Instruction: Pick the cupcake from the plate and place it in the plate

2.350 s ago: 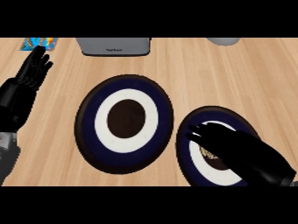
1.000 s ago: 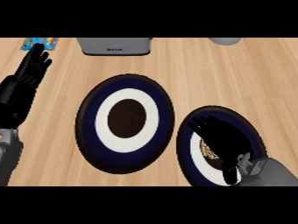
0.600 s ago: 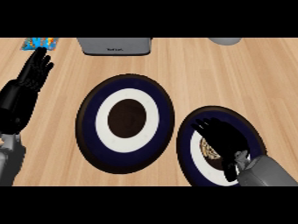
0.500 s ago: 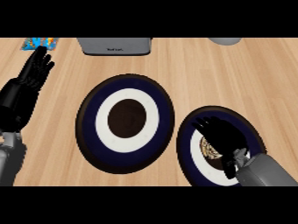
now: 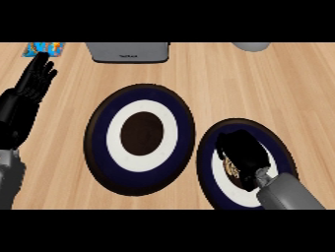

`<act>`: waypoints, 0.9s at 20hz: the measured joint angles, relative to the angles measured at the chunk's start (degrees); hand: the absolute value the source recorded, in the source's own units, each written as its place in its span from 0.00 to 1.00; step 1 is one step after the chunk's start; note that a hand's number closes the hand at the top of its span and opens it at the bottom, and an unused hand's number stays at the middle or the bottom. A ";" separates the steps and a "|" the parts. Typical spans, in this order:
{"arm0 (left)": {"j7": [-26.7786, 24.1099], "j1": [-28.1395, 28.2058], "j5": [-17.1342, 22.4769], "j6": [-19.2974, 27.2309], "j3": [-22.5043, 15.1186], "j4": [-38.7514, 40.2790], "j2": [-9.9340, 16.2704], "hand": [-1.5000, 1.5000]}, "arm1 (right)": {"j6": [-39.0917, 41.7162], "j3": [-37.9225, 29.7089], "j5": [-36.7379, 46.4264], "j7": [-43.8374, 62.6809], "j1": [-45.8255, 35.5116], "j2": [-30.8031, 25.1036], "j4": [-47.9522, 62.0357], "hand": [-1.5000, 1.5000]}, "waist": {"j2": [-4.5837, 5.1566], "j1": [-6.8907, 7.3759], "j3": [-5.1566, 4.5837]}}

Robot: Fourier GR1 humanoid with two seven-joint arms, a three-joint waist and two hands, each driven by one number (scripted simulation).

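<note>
Black right robot hand [image 5: 242,153] sits over the small plate [image 5: 281,147] at lower right, fingers curled down around the cupcake [image 5: 233,167]; you can only see a sliver of its tan, patterned side under the palm. Cupcake looks to be on that plate's dark centre, not lifted as far as you can tell. Big plate [image 5: 105,147], just left of the small one with rims almost touching, has nothing on its dark centre, so I'd read that as the drop target. Progress call: reach done, grasp on or nearly on, lift, carry and release all left. Carry is short, just leftward across the two rims, so you'll want enough lift to clear them. Left robot hand [image 5: 31,84] is at the left edge with fingers straight and up, resting, holding nothing. On the desk [image 5: 221,78] beyond: a grey box [image 5: 129,51] at top centre, a blue-orange item [image 5: 45,47] at top left, a grey round thing [image 5: 252,46] cut off at top right; none in the path.
</note>
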 measured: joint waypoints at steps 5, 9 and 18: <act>0.11 2.61 -0.15 1.21 2.39 0.23 0.92 0.50 | -10.12 -9.44 -0.46 12.83 10.37 1.67 -4.55 1.00 | -1.49 -4.95 -0.11; 0.08 4.26 -0.08 1.79 3.64 -0.06 1.26 0.50 | -20.88 -15.45 0.81 20.74 21.36 2.73 -8.93 1.00 | -1.78 -7.34 0.07; 0.85 3.40 -0.35 1.36 2.30 -1.81 0.63 0.50 | -41.90 -7.27 11.26 24.28 47.38 7.66 -31.59 1.00 | -0.79 -4.43 0.25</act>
